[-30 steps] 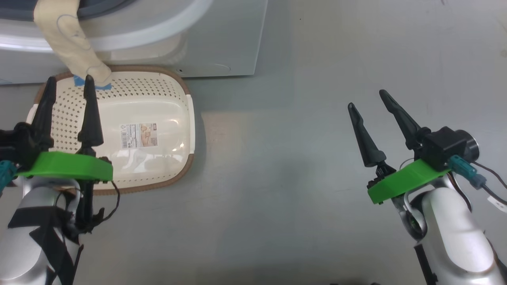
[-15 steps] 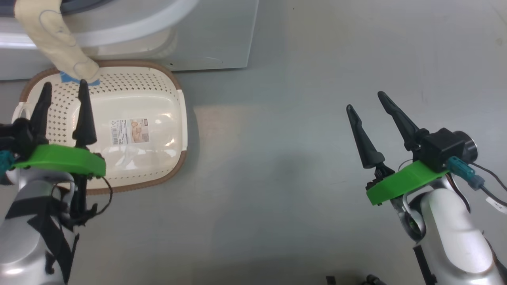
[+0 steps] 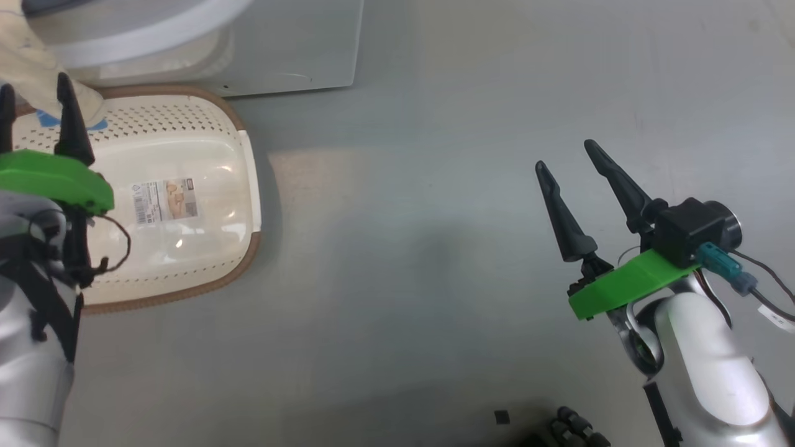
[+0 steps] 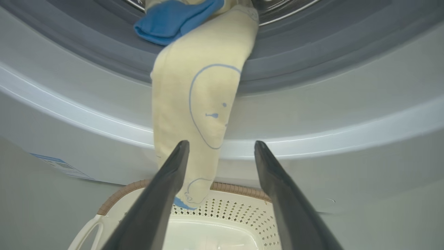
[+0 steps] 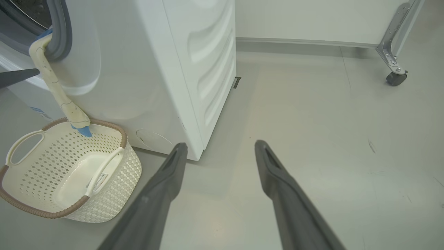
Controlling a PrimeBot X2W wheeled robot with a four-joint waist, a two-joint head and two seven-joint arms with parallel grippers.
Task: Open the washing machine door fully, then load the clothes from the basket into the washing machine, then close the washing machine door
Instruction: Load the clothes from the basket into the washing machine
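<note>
while the clothes (image 4: 194,114) droop from the washing machine (image 4: 329,114) mouth to the far rim of the basket (image 4: 239,189), your left tool (image 4: 221,144) and right tool (image 3: 564,154) gape empty; the cloth looks light and floppy, so pinch it mid-length.

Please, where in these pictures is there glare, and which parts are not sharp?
Head view: bright glare on the glossy bottom of the basket, and a pale warm patch on the floor beside it. Left wrist view: the fingers of the left gripper are soft, the clothes behind them sharp. Right wrist view: even light, the washing machine leans from the wide lens.
</note>
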